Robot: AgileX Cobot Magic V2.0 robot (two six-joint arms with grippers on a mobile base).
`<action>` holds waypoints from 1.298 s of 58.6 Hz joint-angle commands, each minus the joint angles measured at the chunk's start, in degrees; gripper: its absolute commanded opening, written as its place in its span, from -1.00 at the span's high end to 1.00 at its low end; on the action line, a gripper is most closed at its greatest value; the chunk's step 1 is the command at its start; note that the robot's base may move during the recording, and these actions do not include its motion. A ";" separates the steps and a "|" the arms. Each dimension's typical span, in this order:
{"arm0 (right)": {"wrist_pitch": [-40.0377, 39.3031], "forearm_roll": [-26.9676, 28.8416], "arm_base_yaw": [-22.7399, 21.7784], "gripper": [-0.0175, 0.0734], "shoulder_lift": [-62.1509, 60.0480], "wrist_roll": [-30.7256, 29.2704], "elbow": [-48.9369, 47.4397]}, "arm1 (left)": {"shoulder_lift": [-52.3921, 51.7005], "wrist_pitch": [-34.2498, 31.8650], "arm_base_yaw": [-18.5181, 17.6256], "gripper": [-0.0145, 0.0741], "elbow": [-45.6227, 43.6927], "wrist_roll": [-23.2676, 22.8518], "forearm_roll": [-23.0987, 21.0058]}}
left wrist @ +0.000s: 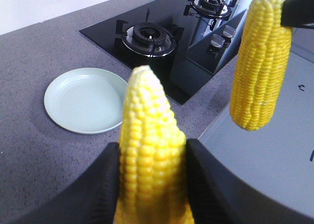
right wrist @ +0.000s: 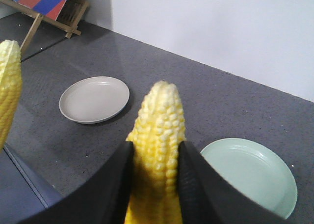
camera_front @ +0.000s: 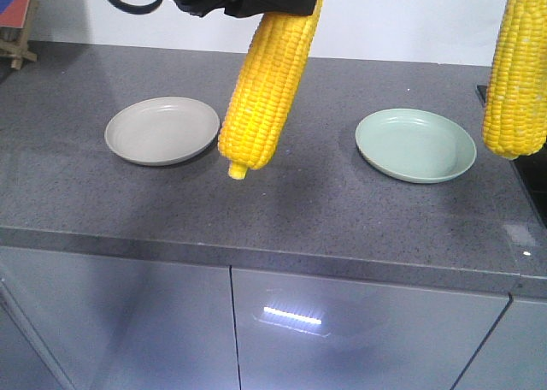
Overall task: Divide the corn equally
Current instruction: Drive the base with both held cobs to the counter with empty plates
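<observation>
Left claw (left wrist: 152,146) pinches one cob (camera_front: 267,82) tip-down over the counter (camera_front: 325,215), while right claw (right wrist: 156,148) pinches the other cob (camera_front: 517,73).

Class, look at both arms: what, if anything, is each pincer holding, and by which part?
The left pincer grips a corn cob by its upper end; the right pincer grips a second cob the same way. Both hang downward.

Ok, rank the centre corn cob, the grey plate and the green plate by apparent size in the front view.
1. centre corn cob: looks largest, though it hangs nearer the camera, so its true size is unsure.
2. green plate and grey plate: they look about alike, so not ranked.
</observation>
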 commanded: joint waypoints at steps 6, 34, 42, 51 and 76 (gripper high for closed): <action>-2.91 2.46 -0.45 0.63 -1.17 -0.24 -1.77 | -2.46 -3.40 -0.02 0.69 -1.82 -0.35 -2.55; -2.91 2.46 -0.45 0.63 -1.17 -0.24 -1.77 | -2.46 -3.40 -0.02 0.69 -1.82 -0.35 -2.55; -2.91 2.46 -0.45 0.63 -1.17 -0.24 -1.77 | -2.46 -3.40 -0.02 0.69 -1.82 -0.35 -2.55; -2.91 2.46 -0.45 0.63 -1.17 -0.24 -1.77 | -2.46 -3.40 -0.02 0.69 -1.82 -0.35 -2.55; -2.91 2.46 -0.45 0.63 -1.17 -0.24 -1.77 | -2.46 -3.40 -0.02 0.69 -1.82 -0.35 -2.55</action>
